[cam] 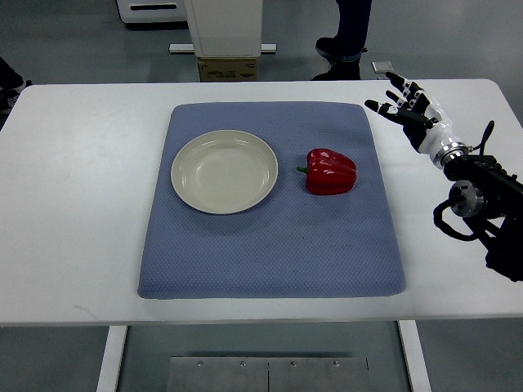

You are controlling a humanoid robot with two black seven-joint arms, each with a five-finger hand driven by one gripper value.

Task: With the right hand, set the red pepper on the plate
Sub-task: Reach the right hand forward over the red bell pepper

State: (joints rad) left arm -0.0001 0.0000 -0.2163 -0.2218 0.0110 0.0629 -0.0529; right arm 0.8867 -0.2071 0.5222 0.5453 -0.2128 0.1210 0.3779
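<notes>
**A:** Where was the pepper at that point?

**B:** The glossy red bell pepper (330,171) lay on its side on the blue quilted fabric mat (270,261), right of centre, its green stem pointing left toward the round cream ceramic plate (188,192). The plate sat just beside it on the mat's left half, not touching it and holding nothing.

**A:** And the right hand?

**B:** The black-and-white fingered right hand (406,109) was off the mat, over the white table (73,204) at the far right corner, well apart from the pepper. Its fingers (398,81) were spread and held nothing. The arm came in from the right edge. The left arm was not visible.

**A:** So which step was that?

**B:** I'd say the very start: the reach had not closed on the pepper, and no grasp was made.

**A:** What did the next move call for?

**B:** In my judgement, swinging the hand left and nearer, down over the pepper, then closing around its rounded body. The skin looked slick, so a firm wrap seemed wise. After that, a short carry left over the plate's rim.

**A:** Anything else around?

**B:** A person's dark-trousered legs (351,28) stood beyond the table's far edge, next to a white machine base (225,28).
</notes>
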